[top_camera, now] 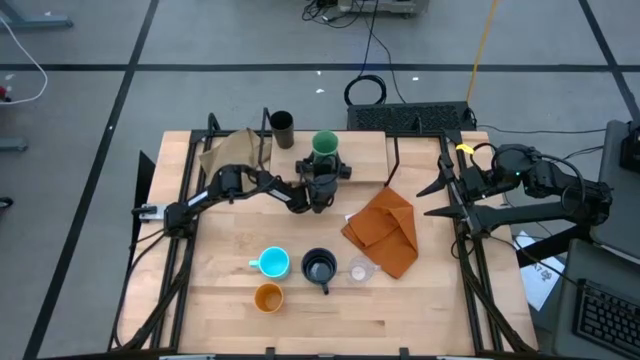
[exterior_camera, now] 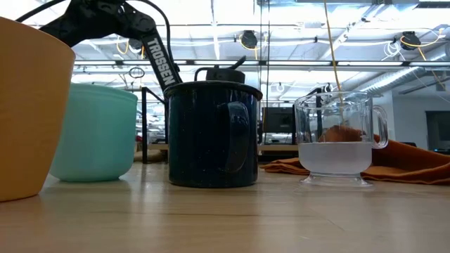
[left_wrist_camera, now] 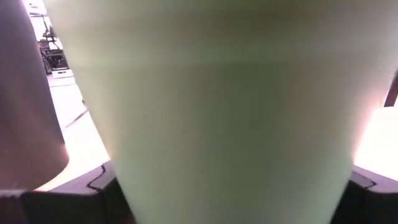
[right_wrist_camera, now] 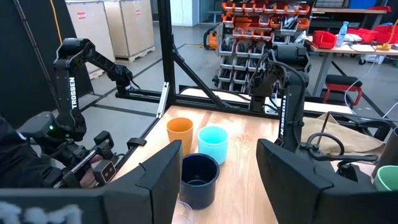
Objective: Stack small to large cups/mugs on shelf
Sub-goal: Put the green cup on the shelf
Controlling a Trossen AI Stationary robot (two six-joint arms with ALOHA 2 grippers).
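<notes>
My left gripper (top_camera: 323, 166) reaches over the light-wood shelf (top_camera: 365, 150) at the table's far side and is shut on the green cup (top_camera: 325, 144), which fills the left wrist view (left_wrist_camera: 230, 106). The dark brown cup (top_camera: 282, 128) stands on the shelf just to its left. On the tabletop nearer me stand the light blue mug (top_camera: 273, 263), the navy mug (top_camera: 319, 267), the small clear cup (top_camera: 358, 270) and the orange cup (top_camera: 268, 297). My right gripper (top_camera: 438, 198) waits open at the table's right edge. My left gripper holds the green cup by its lower wall (left_wrist_camera: 134, 193), one finger (left_wrist_camera: 74, 193) on each side. The fingers come level from the table's near side, pointing toward the far edge. The cup is upright, wide end up; whether its base rests on the shelf I cannot tell.
An orange cloth (top_camera: 385, 232) lies crumpled right of centre, beside the clear cup. A tan cloth lies on the table, left of the shelf. Black frame rails (top_camera: 185, 190) run along both table sides. Bare wood lies along the near edge.
</notes>
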